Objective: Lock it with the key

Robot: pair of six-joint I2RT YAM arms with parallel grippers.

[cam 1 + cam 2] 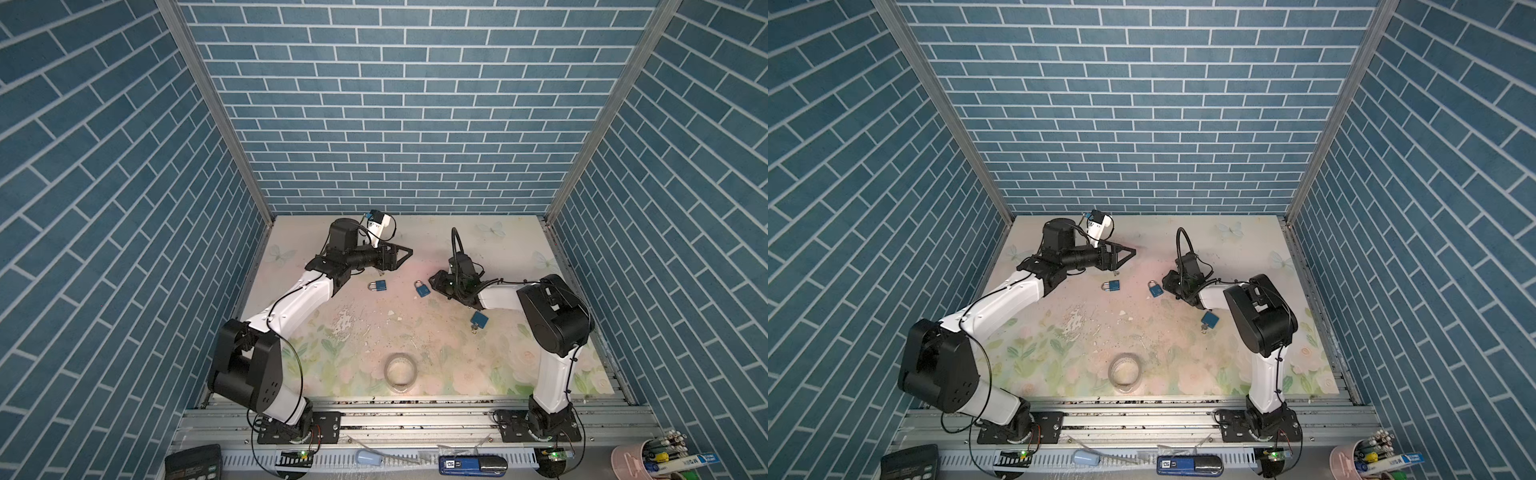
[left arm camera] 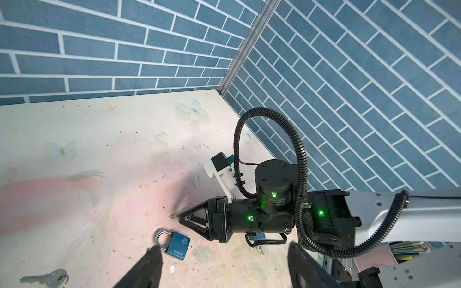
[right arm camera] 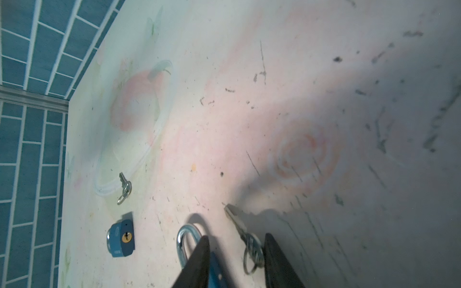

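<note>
Two blue padlocks lie mid-table in both top views, one at the left point(image 1: 378, 285) and one in the middle point(image 1: 422, 288). My right gripper point(image 3: 237, 235) is low beside the middle padlock point(image 3: 187, 239), whose shackle shows next to one finger. Its fingers stand apart, and a silver key point(image 3: 235, 220) on a ring lies between them, close to one finger point(image 3: 274, 256). My left gripper point(image 2: 223, 245) hovers open and empty behind the left padlock point(image 3: 121, 239). A second key point(image 2: 47, 276) lies near it. The middle padlock point(image 2: 177, 243) rests by the right gripper's tip.
A third blue padlock point(image 1: 479, 320) with a key in its keyhole lies under the right forearm. A tape roll point(image 1: 400, 371) sits near the front edge. Brick-pattern walls enclose three sides. A calculator point(image 1: 193, 463) and a pen cup point(image 1: 631, 459) stand beyond the front rail.
</note>
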